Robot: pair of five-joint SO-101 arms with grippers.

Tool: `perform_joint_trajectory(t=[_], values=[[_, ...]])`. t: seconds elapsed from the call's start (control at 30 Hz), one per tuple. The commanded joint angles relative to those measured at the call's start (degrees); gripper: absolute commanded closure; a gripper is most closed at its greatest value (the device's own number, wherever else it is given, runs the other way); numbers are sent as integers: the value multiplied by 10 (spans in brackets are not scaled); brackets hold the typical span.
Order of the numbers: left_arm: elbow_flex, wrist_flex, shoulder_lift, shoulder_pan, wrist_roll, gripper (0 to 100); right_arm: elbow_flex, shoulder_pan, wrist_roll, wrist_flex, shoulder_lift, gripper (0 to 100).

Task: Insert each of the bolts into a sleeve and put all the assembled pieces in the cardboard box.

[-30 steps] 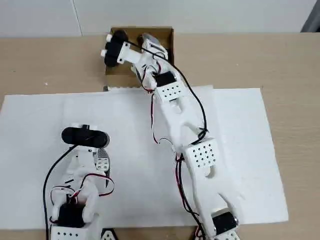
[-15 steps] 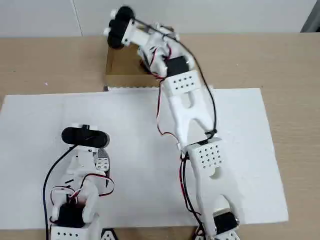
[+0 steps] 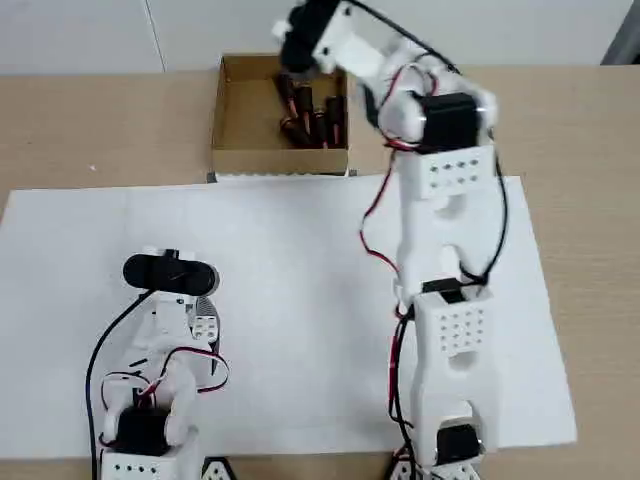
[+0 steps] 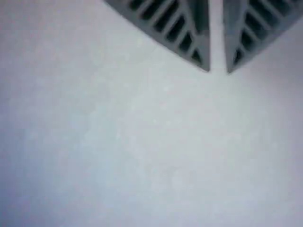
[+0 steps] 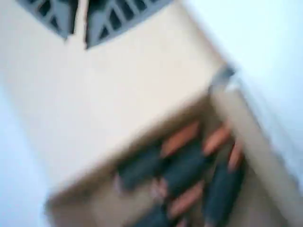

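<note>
Several pieces [image 3: 310,112], maybe five, in cardboard box [image 3: 245,115]; wrist cams: L gripper [image 4: 217,70], R gripper [image 5: 80,33] closed, empty

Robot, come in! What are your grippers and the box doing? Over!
Left gripper shut, empty, over the sheet. Right gripper shut, empty, at the box's far rim. Pieces lie in the box.

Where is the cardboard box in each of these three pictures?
High view: the cardboard box sits at the table's far side, just beyond the white sheet.
Left wrist view: white sheet under the left gripper.
Right wrist view: the box lies open, out past the right gripper.
Shared landmark: the dark and red assembled pieces inside the box, also in the right wrist view.
</note>
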Motion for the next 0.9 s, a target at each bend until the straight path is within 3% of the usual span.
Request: perform_joint_trajectory(t=[0.0,0.3,0.63,0.87], values=[[-2,0,-4,-3,0,993,-48,32,-80,16,-81,995],[-2,0,-4,-3,0,993,-48,109,-220,22,-203,995],[-2,0,-4,-3,0,993,-47,196,-324,29,-279,995],[-2,0,-4,-3,0,993,113,226,-384,33,-377,995]])
